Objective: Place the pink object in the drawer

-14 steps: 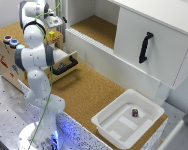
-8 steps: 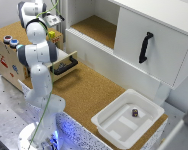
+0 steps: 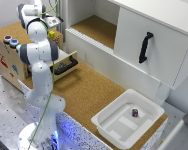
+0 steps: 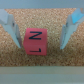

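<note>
While the arm has shifted slightly, the spread gripper (image 4: 39,31) straddles the pink cube (image 4: 35,42)

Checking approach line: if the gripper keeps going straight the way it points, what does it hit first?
Probably the pink cube, lying on the cork surface between the open jaws of the gripper; depth is unclear.

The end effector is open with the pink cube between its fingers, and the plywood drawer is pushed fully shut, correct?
Not quite. The exterior view shows the drawer pulled open. The rest holds: in the wrist view the end effector is open, with the pink cube between its fingers.
</note>
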Robot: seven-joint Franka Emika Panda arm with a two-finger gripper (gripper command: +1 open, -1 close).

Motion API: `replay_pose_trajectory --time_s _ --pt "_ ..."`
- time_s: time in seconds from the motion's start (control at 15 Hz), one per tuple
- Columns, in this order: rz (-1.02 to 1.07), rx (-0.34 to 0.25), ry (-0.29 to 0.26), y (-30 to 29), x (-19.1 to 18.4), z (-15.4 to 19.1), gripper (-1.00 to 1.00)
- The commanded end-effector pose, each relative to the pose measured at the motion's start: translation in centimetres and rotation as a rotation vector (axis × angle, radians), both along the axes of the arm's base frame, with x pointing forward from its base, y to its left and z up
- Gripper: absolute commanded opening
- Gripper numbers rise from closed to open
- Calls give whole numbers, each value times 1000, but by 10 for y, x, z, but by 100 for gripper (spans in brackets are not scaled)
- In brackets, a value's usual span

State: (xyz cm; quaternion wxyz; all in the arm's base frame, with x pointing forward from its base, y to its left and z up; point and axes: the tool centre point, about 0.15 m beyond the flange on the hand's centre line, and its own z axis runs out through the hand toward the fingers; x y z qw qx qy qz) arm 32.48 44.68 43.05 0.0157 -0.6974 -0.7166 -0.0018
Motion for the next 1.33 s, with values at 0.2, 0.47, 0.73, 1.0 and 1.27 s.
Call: replay_pose_trajectory --time_s 0.2,0.47,0.73,1.0,1.27 --pt "-88 -66 2 13 5 10 -100" --pt "-172 -50 -25 -16 4 28 -100" --pt "-238 -78 -15 -57 -17 25 -100" --pt "-318 -119 10 -107 -42 5 -100" --pt "-361 -103 -6 -136 -61 -10 -100"
